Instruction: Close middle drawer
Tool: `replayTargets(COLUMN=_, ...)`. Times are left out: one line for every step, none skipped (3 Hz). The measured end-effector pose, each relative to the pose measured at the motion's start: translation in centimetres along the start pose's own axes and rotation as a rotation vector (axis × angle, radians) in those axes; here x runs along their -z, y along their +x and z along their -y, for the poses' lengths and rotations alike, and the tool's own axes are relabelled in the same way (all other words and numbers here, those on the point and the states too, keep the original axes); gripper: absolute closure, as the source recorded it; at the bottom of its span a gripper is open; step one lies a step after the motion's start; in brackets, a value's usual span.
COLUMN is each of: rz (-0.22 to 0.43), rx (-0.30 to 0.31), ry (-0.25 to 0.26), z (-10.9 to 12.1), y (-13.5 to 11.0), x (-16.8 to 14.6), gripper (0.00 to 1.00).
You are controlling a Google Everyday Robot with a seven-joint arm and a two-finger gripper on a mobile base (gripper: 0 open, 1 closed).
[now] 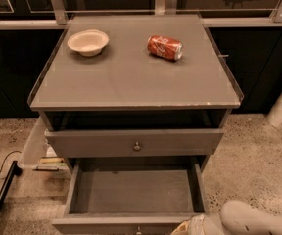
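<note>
Standing pulled well out of its cabinet, the middle drawer (133, 192) shows a bare grey floor with nothing inside. Its flat front runs along the bottom edge of the view, the small knob (138, 230) just cut by the frame. Above it the top drawer (180, 142) is out only slightly, with a dark gap between it and the desk (131, 82). On the desk: a pale bowl (88, 42) upright toward the back left, a red soda can (165, 47) on its side toward the back right. The two are well apart and neither has a part in the job. Noted the claw (192, 227) entering at the lower right corner, low down, just beside the right end of the drawer front and at about its height. Only its beige upper side shows, so open or closed cannot be told, nor whether it touches the front. Behind it the arm (258, 218), a thick white link lying roughly level, reaches in from the right. Judgement: this low, sideways pose sets the claw before the front panel so it can press the drawer back into the cabinet; a push needs no hold on the knob. Closing not yet begun, whole travel remaining. Risk as I read it: contact near the right end may skew the box on its runners, and a more central press would run truer.
</note>
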State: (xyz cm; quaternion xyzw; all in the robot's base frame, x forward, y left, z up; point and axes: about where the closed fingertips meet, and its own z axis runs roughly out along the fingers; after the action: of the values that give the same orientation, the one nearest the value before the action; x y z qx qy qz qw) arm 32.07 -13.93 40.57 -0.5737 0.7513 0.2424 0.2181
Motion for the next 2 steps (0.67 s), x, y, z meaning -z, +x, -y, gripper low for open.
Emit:
replayTargets(rz=0.000, rx=0.002, ry=0.002, z=0.09, y=-0.04, x=-0.11, gripper=0.81)
replayTargets(rz=0.000, rx=0.002, ry=0.002, z=0.09, y=-0.04, x=-0.11, gripper=0.57)
